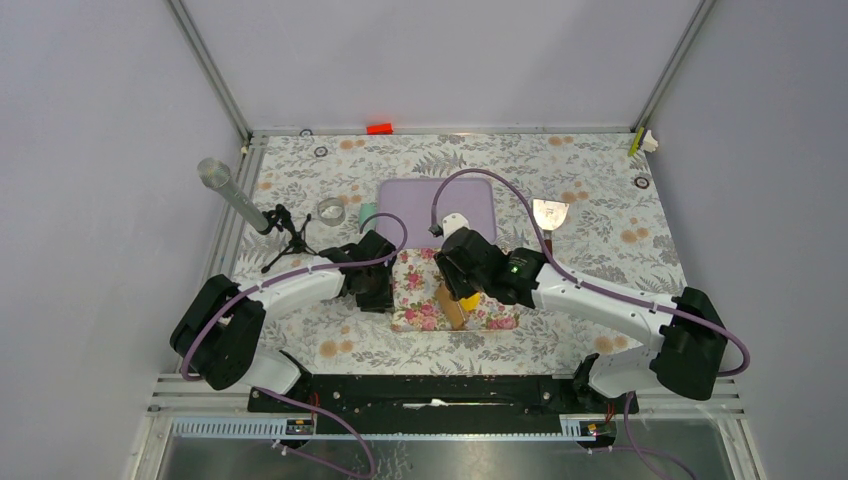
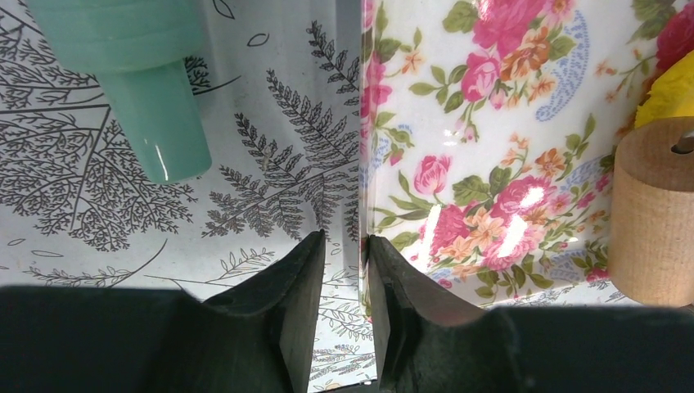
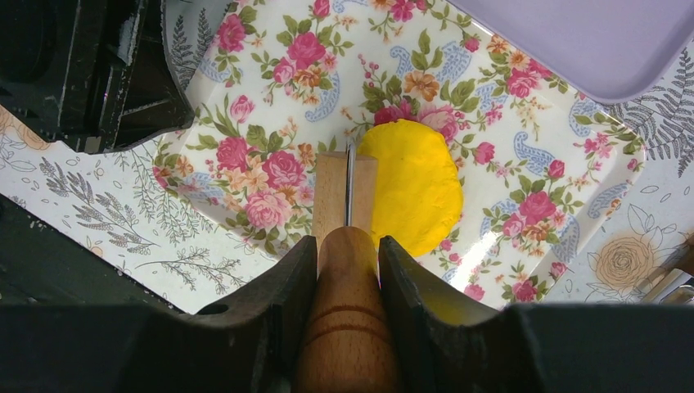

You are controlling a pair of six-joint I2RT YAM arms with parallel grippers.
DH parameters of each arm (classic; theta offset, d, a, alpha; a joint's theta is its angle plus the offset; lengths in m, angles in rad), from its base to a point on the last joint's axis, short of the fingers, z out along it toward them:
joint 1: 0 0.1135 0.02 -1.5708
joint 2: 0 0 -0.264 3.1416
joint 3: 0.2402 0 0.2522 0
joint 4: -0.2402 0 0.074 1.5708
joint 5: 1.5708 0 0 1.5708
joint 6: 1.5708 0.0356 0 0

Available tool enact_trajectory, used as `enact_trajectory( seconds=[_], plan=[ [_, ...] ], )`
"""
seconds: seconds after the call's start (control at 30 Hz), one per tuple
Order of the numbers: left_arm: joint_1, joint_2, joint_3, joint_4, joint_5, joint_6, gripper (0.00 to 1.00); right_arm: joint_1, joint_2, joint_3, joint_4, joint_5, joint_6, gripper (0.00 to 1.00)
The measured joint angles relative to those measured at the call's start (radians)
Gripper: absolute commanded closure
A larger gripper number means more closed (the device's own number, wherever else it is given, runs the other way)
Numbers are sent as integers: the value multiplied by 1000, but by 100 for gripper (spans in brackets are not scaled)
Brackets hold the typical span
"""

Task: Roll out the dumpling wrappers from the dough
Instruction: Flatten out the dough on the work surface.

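Upon the fern-print table [image 1: 600, 250], the dough [image 3: 417, 184] on a floral tray [image 3: 270, 98] is flanked by the rolling pin [image 3: 347, 319] clamped in the right gripper [image 3: 348, 246]; the tray could be shoved, since no hold by the left gripper [image 2: 344, 246] can be told.

dough [image 3: 417, 184] edge behind roller [image 3: 330, 196], green tool [image 2: 159, 123] cropped

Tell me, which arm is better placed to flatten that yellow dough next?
Right arm: its jaws grip the rolling pin, its roller beside the dough on the floral tray. The left arm's jaws only straddle the tray's edge.
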Motion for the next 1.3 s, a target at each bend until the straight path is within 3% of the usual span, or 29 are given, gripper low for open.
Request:
enact_trajectory(
  seconds=[0.73,1.03,1.13,1.3],
  plan=[
    [0,-29,-14,-20,4,-6,69,23,-134,-94,-52,-46,185,100],
    [1,-29,-14,-33,4,-6,68,43,-103,13,-77,-66,170,100],
    [1,-29,-14,-34,4,-5,59,43,-100,47,-78,-50,133,100],
    [1,-29,-14,-35,7,4,56,38,-68,68,-85,3,73,100]
  ],
)
